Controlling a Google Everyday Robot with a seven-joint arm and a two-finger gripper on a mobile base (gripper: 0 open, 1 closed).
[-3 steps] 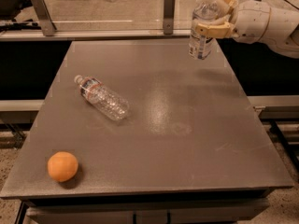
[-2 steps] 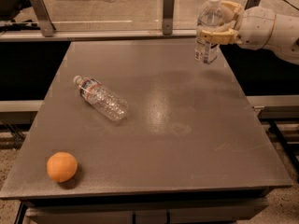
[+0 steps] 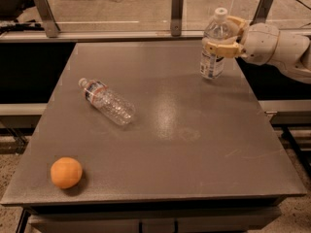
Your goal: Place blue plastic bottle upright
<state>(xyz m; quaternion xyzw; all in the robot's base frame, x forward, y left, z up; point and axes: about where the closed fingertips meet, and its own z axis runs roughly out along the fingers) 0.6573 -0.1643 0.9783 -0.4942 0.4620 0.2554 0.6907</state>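
Presently the claw (image 3: 219, 34) comes in from the right over the far right part of the counter (image 3: 194, 144), its two tan fingers closed around the upper body of the blue plastic bottle (image 3: 212, 64), just under the white cap (image 3: 221, 12). The bottle sits inside the grip and hangs straight down from it, long axis vertical, cap on top. Its base is at the counter surface or just above it; I cannot tell whether it actually touches. That gap is what the next move depends on: judged from here, a short lowering and then a release would finish the placement.

Well off to the claw's left and nearer the camera, a clear ribbed bottle (image 3: 107, 101) lies on its side. Farther out the same way, an orange (image 3: 66, 172) rests near the front corner. I cannot tell whether either bottle holds any liquid.
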